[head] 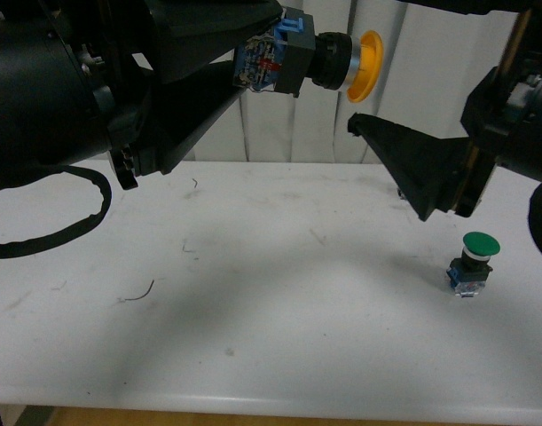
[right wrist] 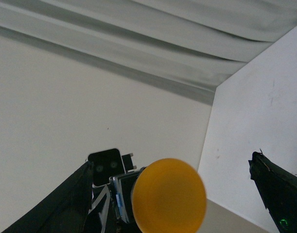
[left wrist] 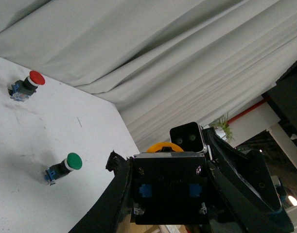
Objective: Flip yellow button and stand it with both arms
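Observation:
My left gripper [head: 257, 53] is shut on the yellow button [head: 293, 58] and holds it high above the white table [head: 253, 302]. It grips the blue-and-clear contact block. The button lies sideways, its yellow cap [head: 368, 64] pointing towards my right arm. In the left wrist view the button's black body [left wrist: 170, 187] sits between the fingers [left wrist: 102, 204]. My right gripper [right wrist: 170, 162] is open. Its black lower finger [head: 412, 164] hangs just below the cap. In the right wrist view the cap [right wrist: 168, 195] faces the camera between the spread fingers [right wrist: 277, 194], with no contact visible.
A green-capped switch [head: 473, 262] stands on the table at the right; it also shows in the left wrist view [left wrist: 65, 167]. A red-capped switch [left wrist: 26, 85] lies farther off on the table. A pale curtain [head: 279, 124] hangs behind the table's far edge.

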`<state>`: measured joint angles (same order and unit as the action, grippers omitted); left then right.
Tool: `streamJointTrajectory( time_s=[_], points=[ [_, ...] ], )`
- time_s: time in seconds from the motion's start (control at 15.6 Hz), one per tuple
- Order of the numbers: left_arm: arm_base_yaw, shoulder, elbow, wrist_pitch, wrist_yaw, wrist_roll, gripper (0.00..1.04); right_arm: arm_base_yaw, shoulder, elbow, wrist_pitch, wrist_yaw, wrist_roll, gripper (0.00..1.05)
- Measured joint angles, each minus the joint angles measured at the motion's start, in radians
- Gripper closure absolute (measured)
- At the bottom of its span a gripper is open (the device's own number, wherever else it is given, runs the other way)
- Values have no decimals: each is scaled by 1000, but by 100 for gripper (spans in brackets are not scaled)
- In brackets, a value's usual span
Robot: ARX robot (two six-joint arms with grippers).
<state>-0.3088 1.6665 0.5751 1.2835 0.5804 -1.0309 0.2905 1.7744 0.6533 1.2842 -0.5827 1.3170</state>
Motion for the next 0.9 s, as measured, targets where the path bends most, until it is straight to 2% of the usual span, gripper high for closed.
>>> streamJointTrajectory(
  time_s=[0.13,0.45,0.51,0.58,0.64,0.7,0.9],
  points=[
    [0,0,0,0,0,6,69,53,0,10,1,5,-1,6],
    [0,0,0,0,0,10,69,80,0,13,1,7,-4,6],
    [1,0,-3,0,-1,11,69,80,0,13,1,11,-5,20],
    [1,0,-7,5,-2,10,69,55,0,17,-2,16,-3,53],
    [1,0,-7,8,5,0,69,48,0,22,-4,19,4,62],
    [0,0,-6,6,1,-9,70,43,3,27,3,19,24,69],
    [0,0,-6,5,3,-11,70,43,3,28,3,18,28,70]
  ],
)
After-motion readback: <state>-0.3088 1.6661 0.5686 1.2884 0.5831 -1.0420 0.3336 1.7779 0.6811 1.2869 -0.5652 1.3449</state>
